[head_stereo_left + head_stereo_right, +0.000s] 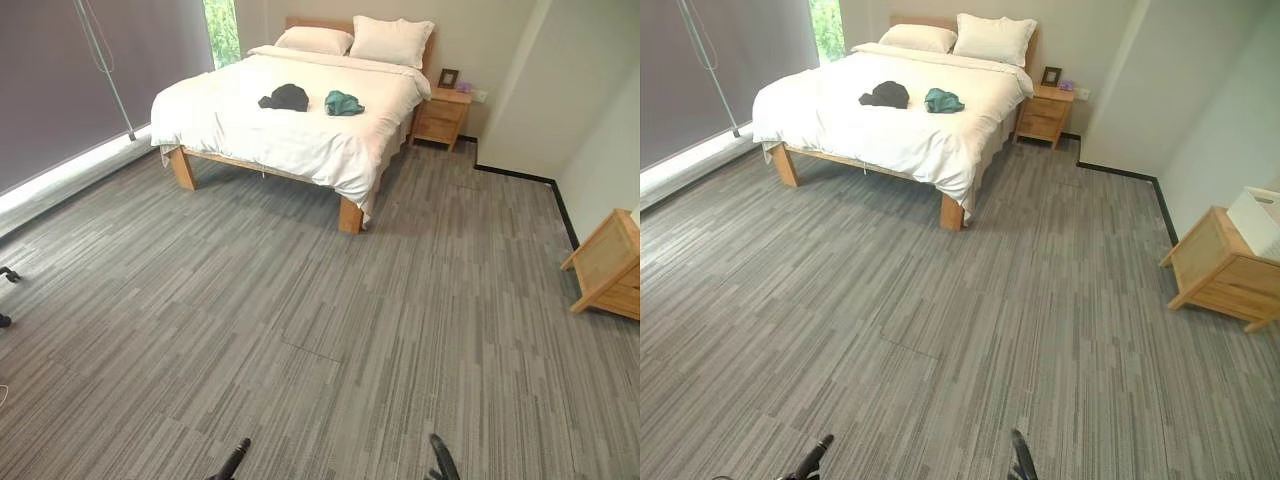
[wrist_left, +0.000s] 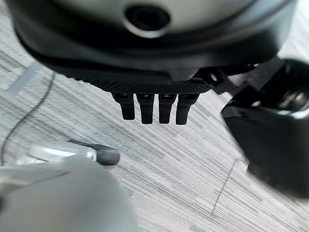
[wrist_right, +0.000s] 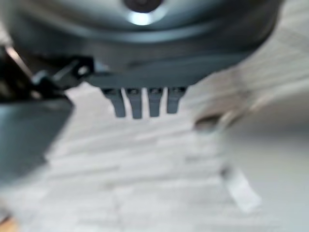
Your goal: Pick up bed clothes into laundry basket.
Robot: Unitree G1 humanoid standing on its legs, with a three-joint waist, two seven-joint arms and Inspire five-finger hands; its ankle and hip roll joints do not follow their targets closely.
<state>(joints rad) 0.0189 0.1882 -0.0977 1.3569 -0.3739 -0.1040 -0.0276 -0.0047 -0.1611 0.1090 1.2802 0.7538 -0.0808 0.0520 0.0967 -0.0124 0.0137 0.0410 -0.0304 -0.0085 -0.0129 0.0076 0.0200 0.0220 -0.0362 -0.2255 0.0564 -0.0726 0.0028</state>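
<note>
Lying on the bed [image 1: 300,130]: black garment [image 1: 286,97], teal garment [image 1: 342,103]; each robot hand [image 2: 154,104] [image 3: 144,100] straight-fingered, empty

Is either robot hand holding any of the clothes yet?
No. The left robot hand and right robot hand hang open over bare floor. The black garment and teal garment lie on the bed.

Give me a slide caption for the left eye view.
Black garment and teal garment lie apart on the white bed, far across the grey floor.
</note>
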